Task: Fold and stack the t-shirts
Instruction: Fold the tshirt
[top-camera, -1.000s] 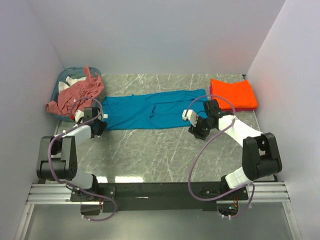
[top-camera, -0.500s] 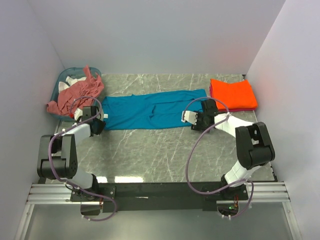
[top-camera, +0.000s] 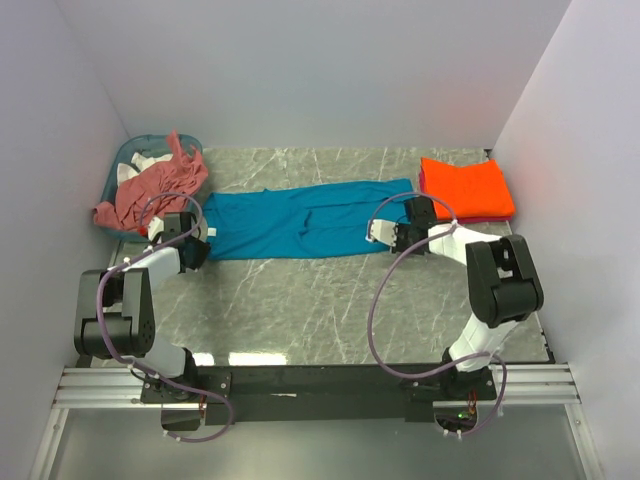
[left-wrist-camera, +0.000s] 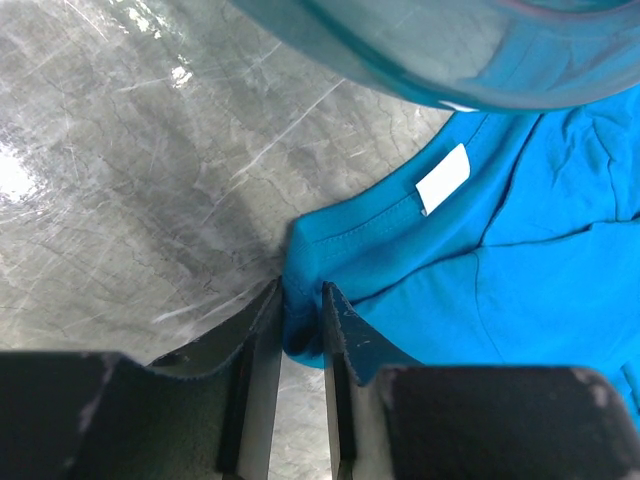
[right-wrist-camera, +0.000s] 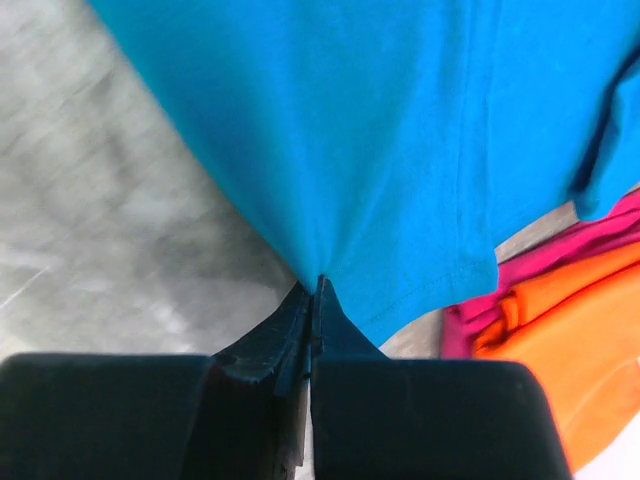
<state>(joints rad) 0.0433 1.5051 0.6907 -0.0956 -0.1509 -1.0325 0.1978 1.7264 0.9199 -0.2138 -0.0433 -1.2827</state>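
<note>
A teal-blue t-shirt (top-camera: 300, 220) lies stretched out sideways across the middle of the table. My left gripper (top-camera: 200, 248) holds its left end; in the left wrist view the jaws (left-wrist-camera: 300, 305) pinch a fold of teal cloth (left-wrist-camera: 500, 250) just below the white neck tag (left-wrist-camera: 443, 178). At the other end my right gripper (top-camera: 405, 228) is shut on the near right corner, the hem (right-wrist-camera: 380, 130) bunching into the closed tips (right-wrist-camera: 318, 285). A folded orange t-shirt (top-camera: 465, 188) lies at the back right. A salmon-pink t-shirt (top-camera: 150, 190) hangs crumpled over the basket.
A teal plastic basket (top-camera: 125, 160) stands at the back left against the wall, its rim (left-wrist-camera: 450, 50) just above the shirt's collar. A magenta layer (right-wrist-camera: 560, 270) shows under the orange cloth (right-wrist-camera: 570, 340). White walls close in three sides.
My right gripper has moved up from the bare table to the teal shirt's right corner and has shut on it. The left gripper has stayed put, tightening slightly.
</note>
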